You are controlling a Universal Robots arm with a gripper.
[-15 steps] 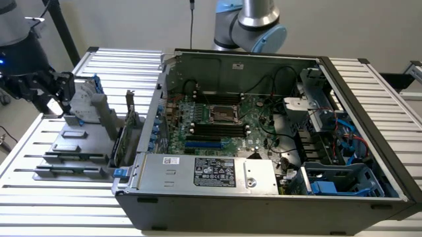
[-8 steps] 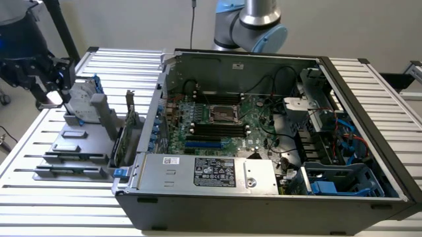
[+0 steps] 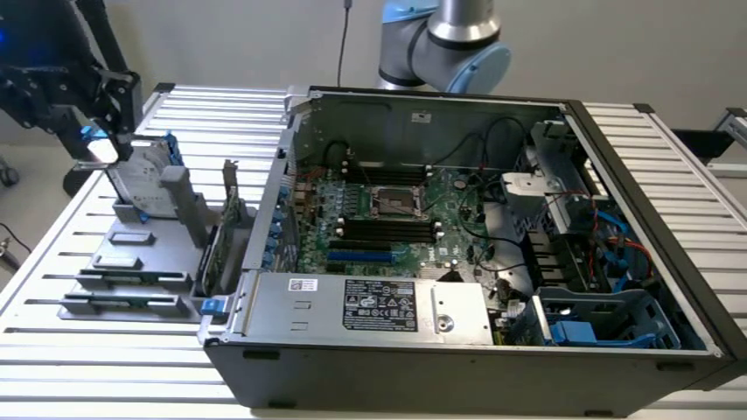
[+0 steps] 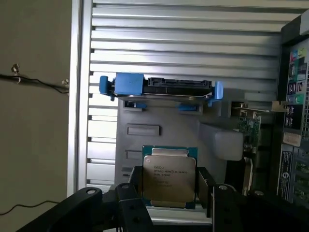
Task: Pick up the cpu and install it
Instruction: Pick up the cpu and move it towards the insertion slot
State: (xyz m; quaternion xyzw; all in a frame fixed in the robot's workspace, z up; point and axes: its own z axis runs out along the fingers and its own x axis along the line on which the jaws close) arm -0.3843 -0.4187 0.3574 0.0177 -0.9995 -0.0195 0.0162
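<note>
The gripper (image 3: pixel 98 140) hung above the grey tray (image 3: pixel 117 262) at the exterior view's left. Its fingers (image 4: pixel 137 186) pinched the cpu (image 4: pixel 169 175) by two opposite edges, clear of the tray. The upright hard drive (image 3: pixel 143 179) stood just beside it, and the case wall (image 3: pixel 286 166) rose farther to the exterior view's right. The socket (image 3: pixel 397 203) lay well apart, inside the case. The cpu looked nearly square, with no clear long axis. Its metal top faced the wrist camera, and its print ran from finger to finger.
</note>
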